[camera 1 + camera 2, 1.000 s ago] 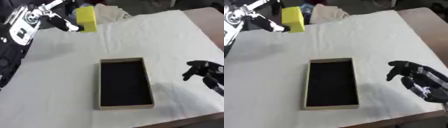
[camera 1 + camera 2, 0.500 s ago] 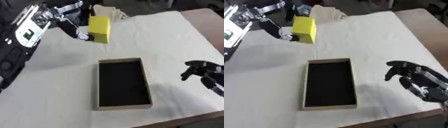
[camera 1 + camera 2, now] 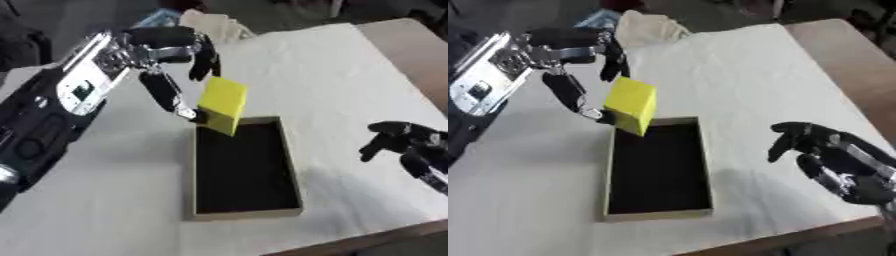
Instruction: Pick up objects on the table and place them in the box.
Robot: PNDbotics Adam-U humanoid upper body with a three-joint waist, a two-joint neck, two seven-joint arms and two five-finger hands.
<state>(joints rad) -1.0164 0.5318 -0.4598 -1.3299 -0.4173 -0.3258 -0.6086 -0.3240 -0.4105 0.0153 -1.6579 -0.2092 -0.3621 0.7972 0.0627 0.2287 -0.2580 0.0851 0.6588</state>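
One shallow rectangular cardboard box with a black inside point(image 3: 243, 170) lies on the white cloth-covered table point(image 3: 332, 90), long side running away from the robot, and nothing rests on its dark floor. Above its far left corner hangs the yellow rectangular block point(image 3: 222, 105), tilted, with its lower end just over the box's far rim but not yet inside.

Compared with a second ago, the block has travelled a long way: it was up near the table's far left corner, beside the pale folded cloth point(image 3: 210, 25), then half a second ago sat midway, and now it is at the box's edge. The left arm has swung down and rightward with it, while the box has stayed where it was.

The robot's left hand point(image 3: 175, 65) comes in from the upper left, its silver-and-black forearm slanting across the view. It pinches the block between a long thumb reaching down the block's left side and dark fingers curled over the block's top, so the block is held clear of the table.

At the right edge, the robot's right hand point(image 3: 820, 150) hovers low above the cloth, well apart from the box, palm turned inward and fingers loosely bent with gaps between them, holding nothing. It sits much as it did before.
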